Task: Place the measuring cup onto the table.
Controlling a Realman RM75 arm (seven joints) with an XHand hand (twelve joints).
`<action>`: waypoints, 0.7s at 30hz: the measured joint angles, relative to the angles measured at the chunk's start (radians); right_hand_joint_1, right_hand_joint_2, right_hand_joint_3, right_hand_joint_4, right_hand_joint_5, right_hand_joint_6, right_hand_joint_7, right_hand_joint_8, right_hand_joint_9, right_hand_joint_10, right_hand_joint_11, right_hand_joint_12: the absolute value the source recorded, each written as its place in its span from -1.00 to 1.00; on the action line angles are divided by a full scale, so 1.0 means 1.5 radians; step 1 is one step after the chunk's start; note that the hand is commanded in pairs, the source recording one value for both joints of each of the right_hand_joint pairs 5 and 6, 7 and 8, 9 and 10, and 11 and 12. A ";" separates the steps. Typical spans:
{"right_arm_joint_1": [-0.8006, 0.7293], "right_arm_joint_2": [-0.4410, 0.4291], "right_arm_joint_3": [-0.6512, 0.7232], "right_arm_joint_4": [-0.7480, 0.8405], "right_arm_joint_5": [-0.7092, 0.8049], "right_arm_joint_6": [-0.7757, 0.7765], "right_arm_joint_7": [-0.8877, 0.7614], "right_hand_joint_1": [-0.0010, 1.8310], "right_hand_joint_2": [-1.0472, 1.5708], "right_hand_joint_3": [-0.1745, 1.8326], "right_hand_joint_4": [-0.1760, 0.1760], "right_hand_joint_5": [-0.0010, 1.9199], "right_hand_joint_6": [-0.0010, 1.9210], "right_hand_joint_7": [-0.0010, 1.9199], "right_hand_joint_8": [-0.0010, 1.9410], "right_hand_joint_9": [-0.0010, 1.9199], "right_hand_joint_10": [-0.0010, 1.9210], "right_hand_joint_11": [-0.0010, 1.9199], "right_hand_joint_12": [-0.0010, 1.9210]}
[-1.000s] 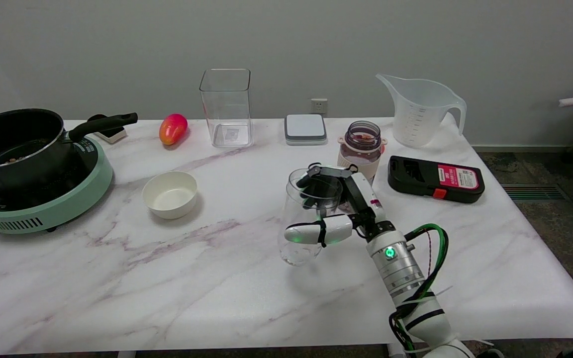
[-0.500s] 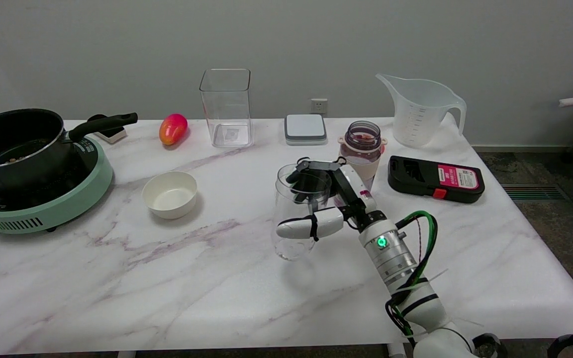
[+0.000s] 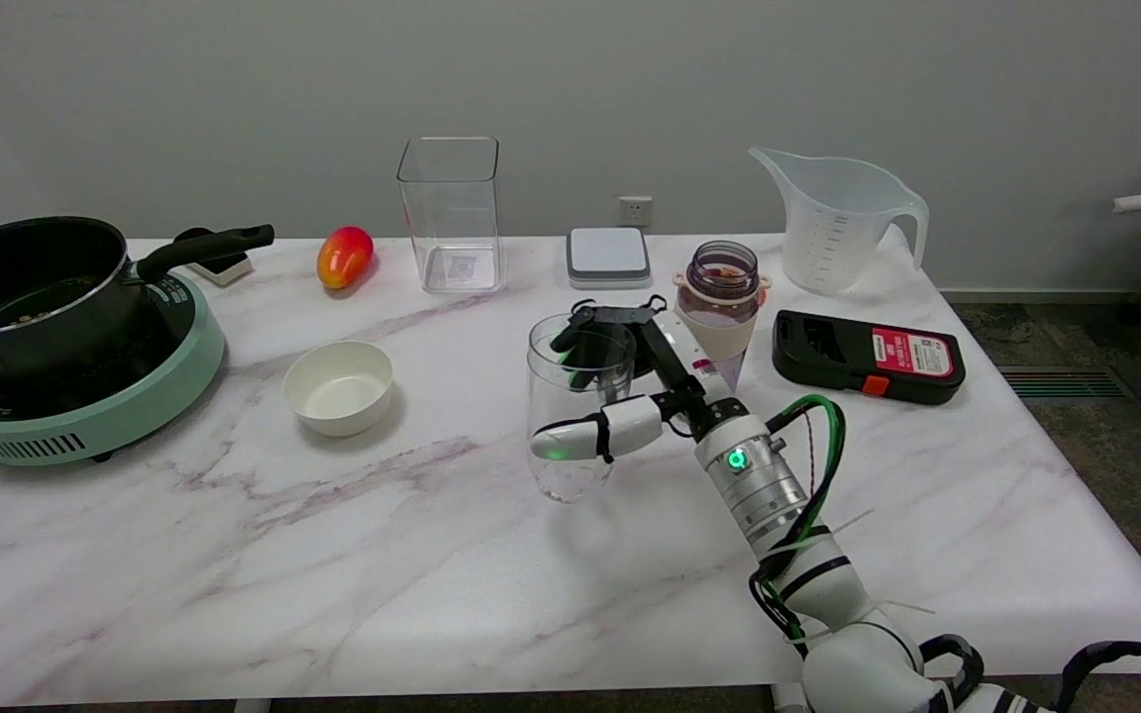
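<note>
At the table's middle my right hand [image 3: 635, 391] grips a clear measuring cup [image 3: 570, 475], held upright. The thumb crosses the cup's near side and the dark fingers wrap its far side near the rim. The cup's base is close over the white marble table [image 3: 432, 574]; whether it touches the top I cannot tell. The cup looks empty.
Right behind the hand stands a small jar with a dark rim [image 3: 722, 302]. A black case with a red label [image 3: 868, 355] lies to the right and a large translucent jug [image 3: 833, 218] stands at back right. A white bowl [image 3: 338, 386], a pot on a green cooker [image 3: 55, 327], a mango [image 3: 344, 255], a clear box [image 3: 451, 213] and a grey pad [image 3: 608, 255] are also on the table.
My right hand has carried the cup to the left and farther across the table, away from the near edge. Nothing else has moved.
</note>
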 measured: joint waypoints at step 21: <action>0.054 -0.091 -0.013 -0.158 -0.078 0.175 -0.122 0.36 1.00 -0.60 0.00 1.00 1.00 0.96 0.94 0.77 0.77 0.56 0.56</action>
